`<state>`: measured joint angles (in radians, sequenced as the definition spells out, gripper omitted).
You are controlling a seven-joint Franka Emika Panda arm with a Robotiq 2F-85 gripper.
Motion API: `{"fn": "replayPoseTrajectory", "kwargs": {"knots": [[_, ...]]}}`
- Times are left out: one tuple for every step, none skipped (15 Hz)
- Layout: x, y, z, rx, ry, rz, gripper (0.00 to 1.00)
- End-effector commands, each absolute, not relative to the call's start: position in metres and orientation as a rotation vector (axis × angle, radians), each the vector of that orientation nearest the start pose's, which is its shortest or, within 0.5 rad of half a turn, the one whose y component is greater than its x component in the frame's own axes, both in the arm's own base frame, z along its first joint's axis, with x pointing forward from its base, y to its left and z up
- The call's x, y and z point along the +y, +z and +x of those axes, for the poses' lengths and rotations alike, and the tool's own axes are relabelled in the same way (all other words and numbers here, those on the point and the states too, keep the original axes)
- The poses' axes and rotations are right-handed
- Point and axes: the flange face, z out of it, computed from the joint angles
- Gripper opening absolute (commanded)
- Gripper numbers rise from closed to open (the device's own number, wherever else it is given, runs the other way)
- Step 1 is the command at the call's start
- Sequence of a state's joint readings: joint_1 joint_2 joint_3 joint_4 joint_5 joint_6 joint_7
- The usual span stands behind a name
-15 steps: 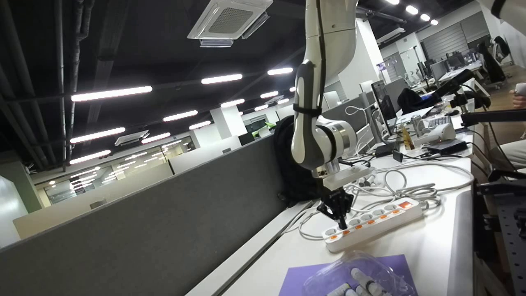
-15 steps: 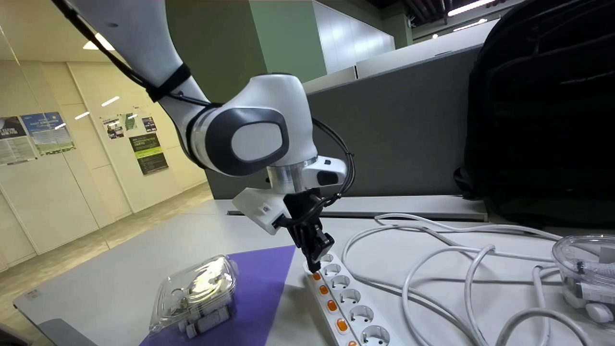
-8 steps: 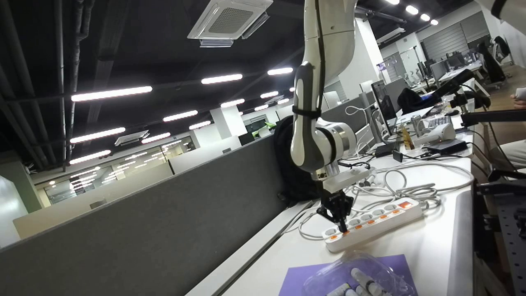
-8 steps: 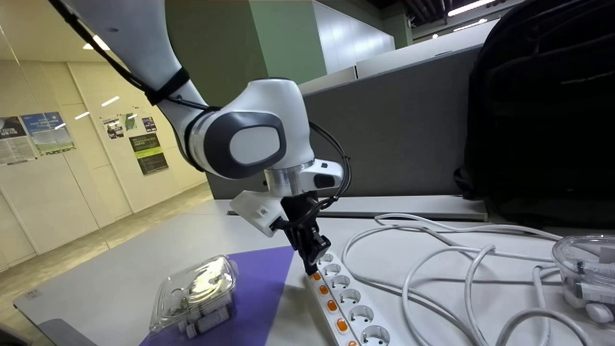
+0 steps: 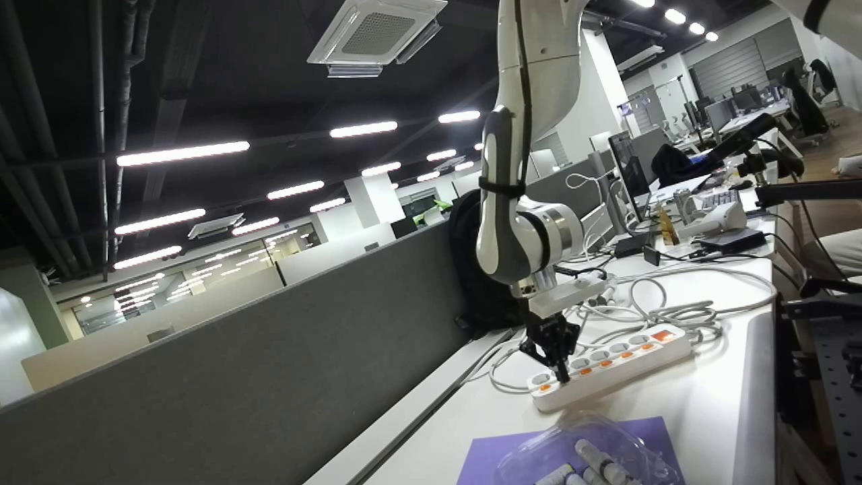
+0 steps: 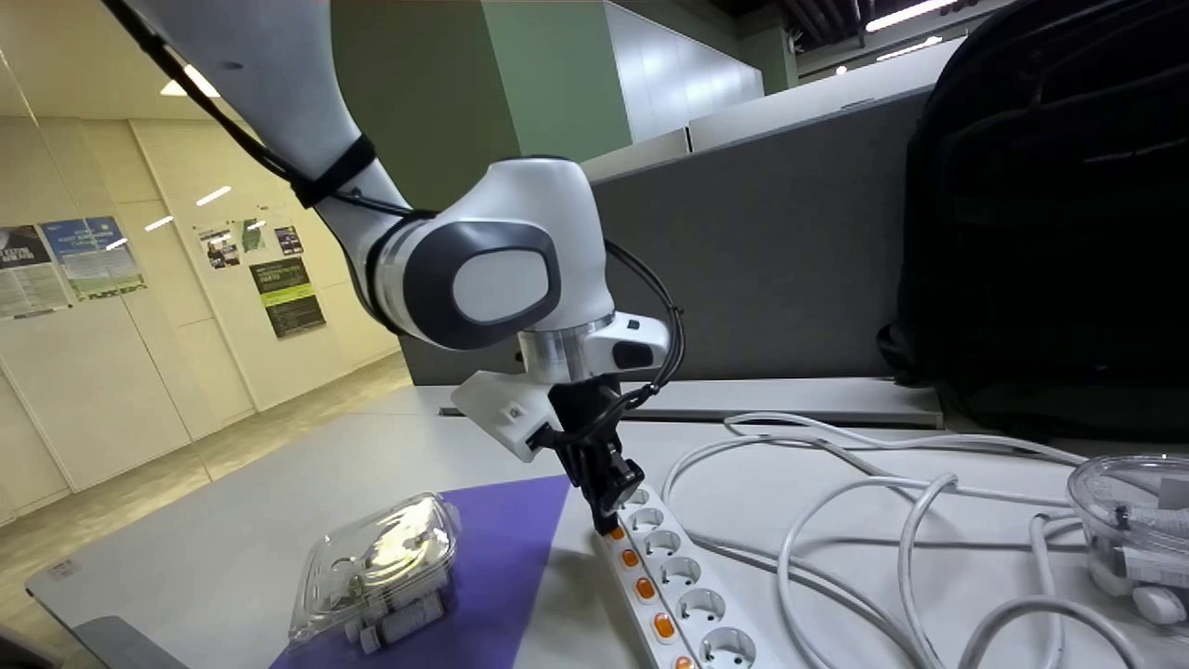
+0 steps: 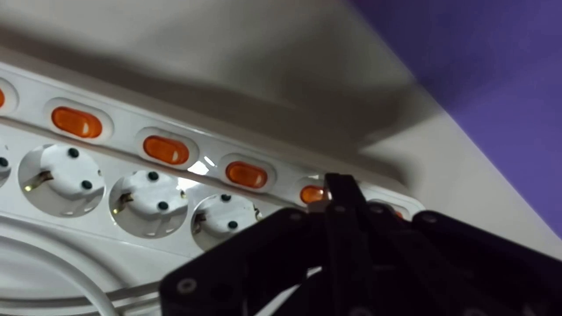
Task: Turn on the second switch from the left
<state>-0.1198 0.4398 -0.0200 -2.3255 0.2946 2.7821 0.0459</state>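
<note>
A long white power strip (image 5: pixel 616 385) lies on the desk with a row of orange switches; it also shows in an exterior view (image 6: pixel 652 609) and the wrist view (image 7: pixel 125 134). My black gripper (image 5: pixel 563 378) is shut and empty, tips pointing down at the strip, also in an exterior view (image 6: pixel 606 527) and the wrist view (image 7: pixel 342 182). The tips cover part of the second switch from the left (image 7: pixel 311 194) and appear to touch it; its visible part also shows in an exterior view (image 6: pixel 617 533). Whether it is pressed down I cannot tell. The end switch (image 7: pixel 398 214) is mostly hidden behind the fingers.
A purple sheet (image 6: pixel 520 557) with a clear container of small bottles (image 6: pixel 372 576) lies beside the strip. White cables (image 6: pixel 799 557) loop on its other side. A grey partition (image 6: pixel 762 297) and black backpack (image 6: pixel 1040 232) stand behind. A clear tub (image 6: pixel 1133 548) is at the right.
My gripper has come down slightly and its tips now cover the second switch in an exterior view. The power strip has shifted very slightly. The gripper has stayed shut.
</note>
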Motion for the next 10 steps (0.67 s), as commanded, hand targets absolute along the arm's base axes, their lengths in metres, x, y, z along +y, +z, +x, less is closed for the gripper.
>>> {"fn": "replayPoseTrajectory", "kwargs": {"knots": [[-0.092, 0.139, 0.516, 0.771, 0.02, -2.944, 0.0], [-0.092, 0.136, 0.517, 0.785, 0.042, -2.941, 0.0], [-0.093, 0.134, 0.519, 0.801, 0.063, -2.937, 0.0], [-0.094, 0.132, 0.521, 0.823, 0.09, -2.937, 0.0], [-0.096, 0.129, 0.524, 0.848, 0.101, -2.948, 0.0], [-0.096, 0.126, 0.526, 0.866, 0.112, -2.953, 0.0], [-0.097, 0.124, 0.529, 0.883, 0.116, -2.963, 0.0], [-0.097, 0.122, 0.531, 0.894, 0.12, -2.971, 0.0], [-0.096, 0.12, 0.532, 0.902, 0.131, -2.971, 0.0], [-0.095, 0.121, 0.533, 0.905, 0.146, -2.968, 0.0]]}}
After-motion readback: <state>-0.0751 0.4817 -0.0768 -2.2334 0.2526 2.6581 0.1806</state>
